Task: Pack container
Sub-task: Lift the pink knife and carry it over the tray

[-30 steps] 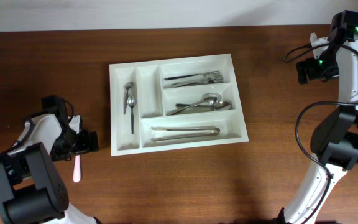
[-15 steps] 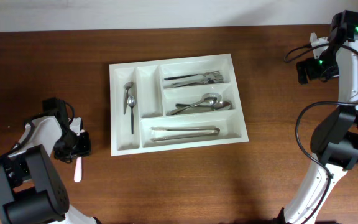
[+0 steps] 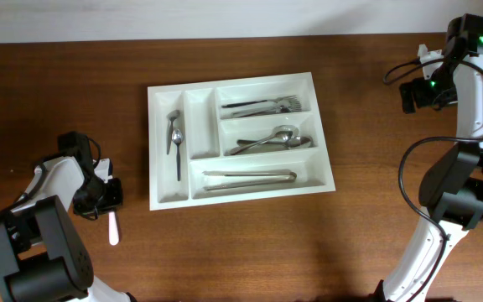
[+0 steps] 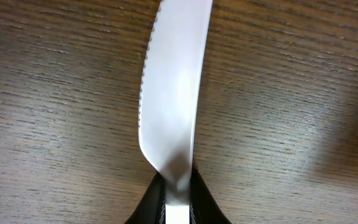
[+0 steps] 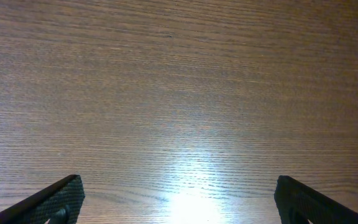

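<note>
A large white rectangular plastic cutlery tray (image 3: 326, 159) lies flat in the middle of the dark brown wooden counter (image 3: 250, 252). Its two narrow upright compartments are on the left, with three long horizontal ones stacked to their right. Two small metal spoons lie in the leftmost narrow slot. The top long compartment holds metal forks (image 3: 262, 106), the middle one a few metal spoons (image 3: 273, 139), and the bottom one a pair of slim metal tongs (image 3: 248, 178).

The left claw (image 3: 109, 201) sits low over the counter, near the tray's lower-left corner but apart from it. It is clamped on a pale, smooth table knife (image 3: 113, 228) with a serrated edge. From the wrist view, its black fingers (image 4: 145, 208) pinch in on the narrow base of the blade. I cannot tell whether the knife rests on the wood or hangs just above it.

The right claw (image 3: 415, 94) is over by the far right of the counter, well apart from the tray. Its black fingers (image 5: 48, 199) are spread wide, with only bare wood between them.
</note>
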